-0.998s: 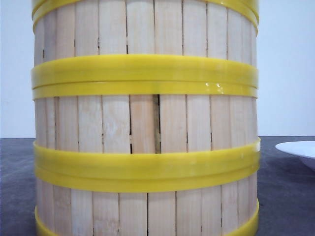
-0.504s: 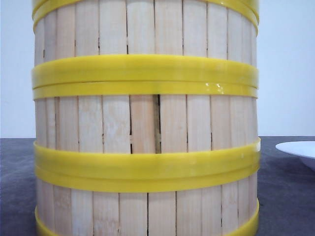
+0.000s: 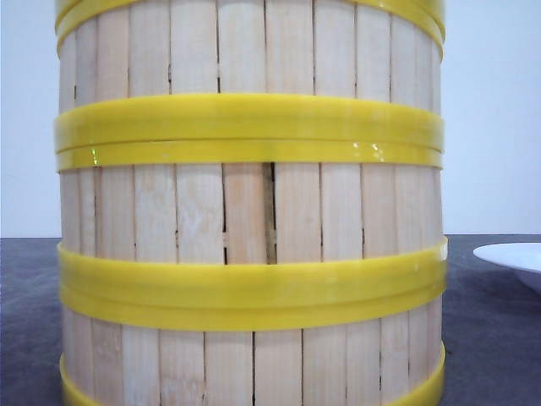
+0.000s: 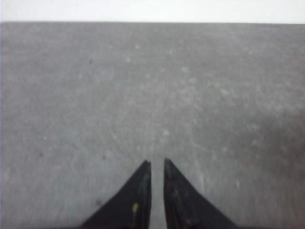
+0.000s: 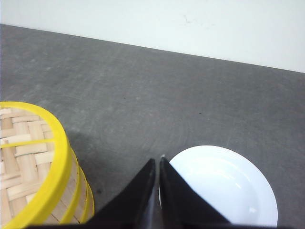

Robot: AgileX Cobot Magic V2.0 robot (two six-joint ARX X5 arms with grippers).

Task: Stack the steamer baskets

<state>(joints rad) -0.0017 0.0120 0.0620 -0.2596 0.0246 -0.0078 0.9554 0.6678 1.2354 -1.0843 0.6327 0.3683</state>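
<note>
Dark grey table with a basket stack and a plate

The table (image 3: 490, 355) is matte and speckled. The stacked steamer baskets (image 3: 249, 211) stand on it, filling the front view; a white plate (image 5: 221, 183) lies near them on the right, apart.

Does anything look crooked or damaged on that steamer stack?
The steamer baskets sit squarely, rims flush. One oddity: a wider dark gap between slats in the middle basket's front wall.
</note>
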